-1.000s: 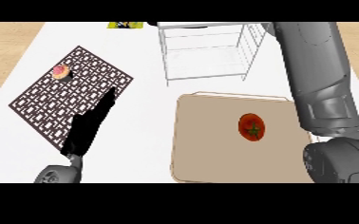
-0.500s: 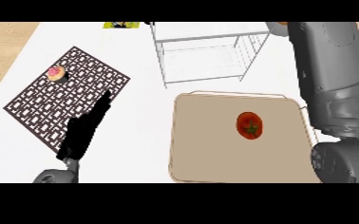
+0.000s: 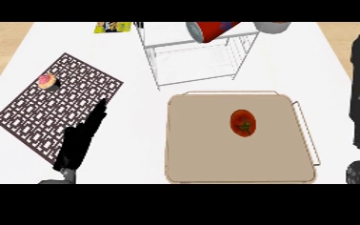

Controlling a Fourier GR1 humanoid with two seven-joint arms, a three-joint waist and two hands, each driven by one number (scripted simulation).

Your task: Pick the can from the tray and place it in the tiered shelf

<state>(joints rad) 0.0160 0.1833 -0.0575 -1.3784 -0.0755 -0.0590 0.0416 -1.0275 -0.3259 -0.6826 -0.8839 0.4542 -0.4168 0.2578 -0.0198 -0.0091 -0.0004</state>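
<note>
The red can [image 3: 211,30] with a grey lid hangs tilted in the air over the back of the white wire tiered shelf [image 3: 197,59], touching no surface. It sits at the end of my right arm, whose grey wrist [image 3: 273,26] shows beside it. The view's top edge cuts off most of that hand. The beige tray [image 3: 239,171] lies in front of the shelf with only a tomato [image 3: 243,123] on it. My left hand [image 3: 84,138] rests open at the lower left, fingers straight, on the edge of the patterned mat.
A dark patterned mat [image 3: 42,109] lies at the left with a small pink pastry [image 3: 48,80] on it. A yellow packet [image 3: 112,26] lies at the back left. My right arm's dark side [image 3: 355,100] runs along the right edge.
The can has come into view above the shelf at the top. My right arm has swung out toward the right edge. The left hand has hardly moved.
</note>
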